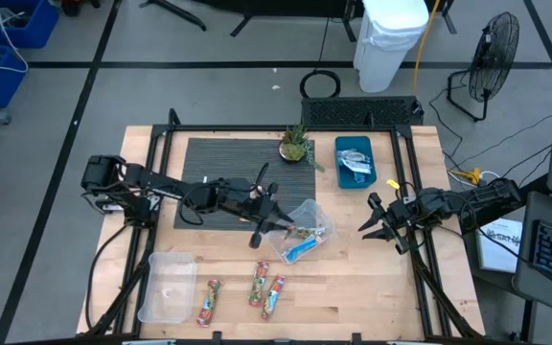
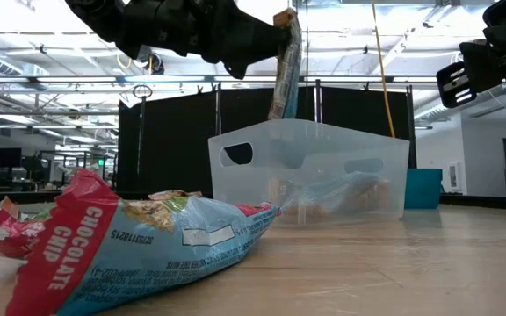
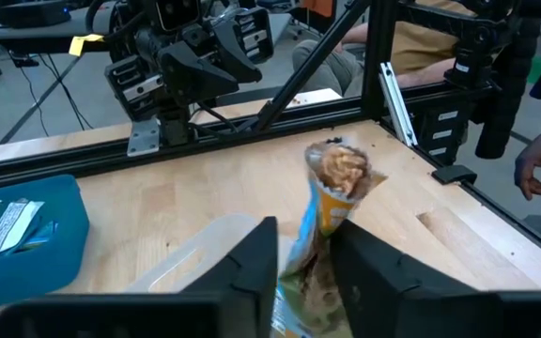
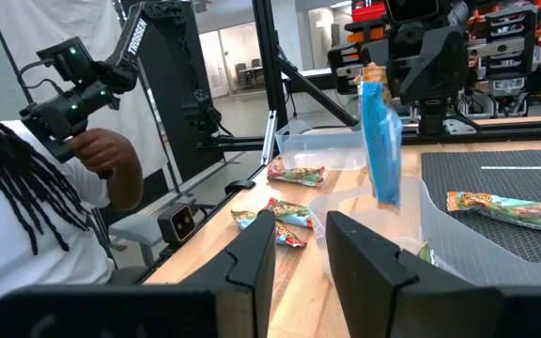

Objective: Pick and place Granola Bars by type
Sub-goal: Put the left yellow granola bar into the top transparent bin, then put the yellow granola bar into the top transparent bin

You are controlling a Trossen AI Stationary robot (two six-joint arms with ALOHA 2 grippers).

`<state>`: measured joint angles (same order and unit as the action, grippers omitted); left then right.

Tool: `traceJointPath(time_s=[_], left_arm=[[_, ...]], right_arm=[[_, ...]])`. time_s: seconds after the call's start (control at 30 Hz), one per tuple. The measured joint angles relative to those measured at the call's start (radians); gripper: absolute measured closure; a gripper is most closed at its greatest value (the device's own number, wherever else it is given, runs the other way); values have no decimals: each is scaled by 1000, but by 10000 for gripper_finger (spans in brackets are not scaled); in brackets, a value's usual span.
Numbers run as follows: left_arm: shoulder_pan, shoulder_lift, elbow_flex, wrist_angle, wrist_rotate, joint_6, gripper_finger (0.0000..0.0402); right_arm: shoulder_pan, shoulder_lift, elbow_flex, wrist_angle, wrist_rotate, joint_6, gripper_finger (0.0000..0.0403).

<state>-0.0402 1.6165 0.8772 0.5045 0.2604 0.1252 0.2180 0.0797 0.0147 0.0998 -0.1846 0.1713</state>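
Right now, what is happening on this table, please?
The robot is sorting granola bars. The left gripper holds one wrapped bar upright above the clear bin at the table's middle, which already has bars inside. The right gripper waits off to the side, holding nothing. Three more bars lie on the wood near the front edge, beside an empty clear bin, and a blue bin holds silvery bars.

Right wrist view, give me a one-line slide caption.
Left gripper dangles a blue granola bar over the clear bin.
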Motion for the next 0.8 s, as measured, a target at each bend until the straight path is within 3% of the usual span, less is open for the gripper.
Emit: traceJointPath(time_s=[0.33, 0.8], left_arm=[[0, 0, 0, -6, 0, -3, 233], [0, 0, 0, -15, -12, -26, 229]], right_arm=[[0, 0, 0, 0, 0, 0, 314], [0, 0, 0, 0, 0, 0, 314]])
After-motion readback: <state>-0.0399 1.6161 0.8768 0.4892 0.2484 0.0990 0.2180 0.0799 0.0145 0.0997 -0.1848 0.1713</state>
